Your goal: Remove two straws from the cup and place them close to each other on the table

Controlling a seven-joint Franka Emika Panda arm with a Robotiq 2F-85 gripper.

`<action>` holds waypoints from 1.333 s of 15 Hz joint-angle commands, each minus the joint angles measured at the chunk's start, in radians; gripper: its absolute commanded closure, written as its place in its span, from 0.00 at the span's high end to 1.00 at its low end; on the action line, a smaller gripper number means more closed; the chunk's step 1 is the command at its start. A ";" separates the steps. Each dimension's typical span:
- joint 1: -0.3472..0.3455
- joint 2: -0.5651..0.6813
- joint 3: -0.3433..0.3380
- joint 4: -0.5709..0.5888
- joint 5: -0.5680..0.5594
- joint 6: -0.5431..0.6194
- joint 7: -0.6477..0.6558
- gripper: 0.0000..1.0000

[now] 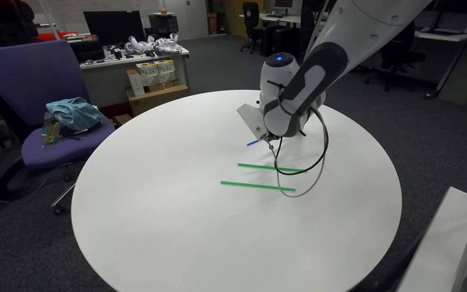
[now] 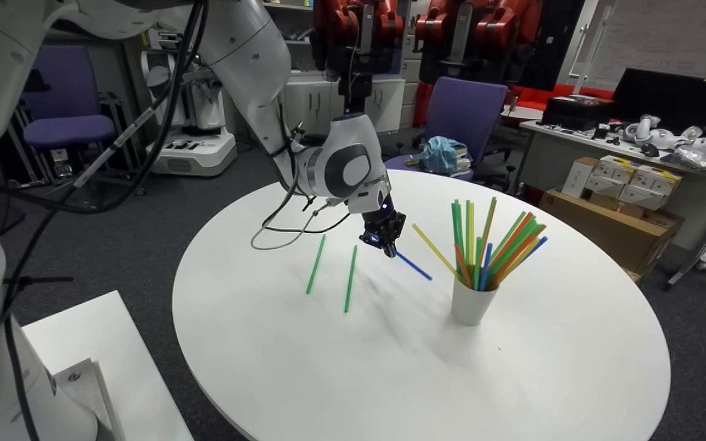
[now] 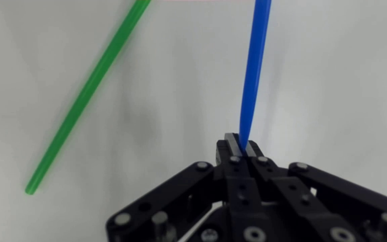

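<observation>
My gripper (image 2: 391, 250) is shut on one end of a blue straw (image 2: 413, 264). The straw slants out from the fingertips, low over the white table (image 2: 341, 373); whether its far end touches the table I cannot tell. In the wrist view the blue straw (image 3: 254, 64) runs up from the fingertips (image 3: 242, 146). Two green straws (image 2: 315, 264) (image 2: 350, 280) lie roughly parallel, apart, on the table in both exterior views. One green straw (image 3: 86, 92) shows left of the blue one in the wrist view. The white cup (image 2: 472, 306) stands upright, holding several coloured straws.
The arm's cables (image 1: 322, 162) hang in a loop close to the green straws. A purple chair (image 1: 35, 81) with a blue cloth on it stands by the table's edge. A desk with boxes (image 2: 635, 177) stands beyond.
</observation>
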State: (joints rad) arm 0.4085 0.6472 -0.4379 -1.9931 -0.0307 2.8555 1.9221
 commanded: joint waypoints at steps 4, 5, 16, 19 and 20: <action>-0.105 -0.149 0.128 -0.135 0.086 -0.124 0.117 0.00; -0.141 -0.161 0.170 -0.140 0.120 -0.137 0.109 0.00; -0.191 -0.141 0.179 -0.132 0.163 -0.083 0.412 0.04; -0.196 -0.145 0.195 -0.138 0.148 -0.089 0.384 0.30; -0.198 -0.149 0.200 -0.141 0.143 -0.093 0.373 0.38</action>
State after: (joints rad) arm 0.2310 0.5368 -0.2612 -2.1003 0.1414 2.7632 2.3022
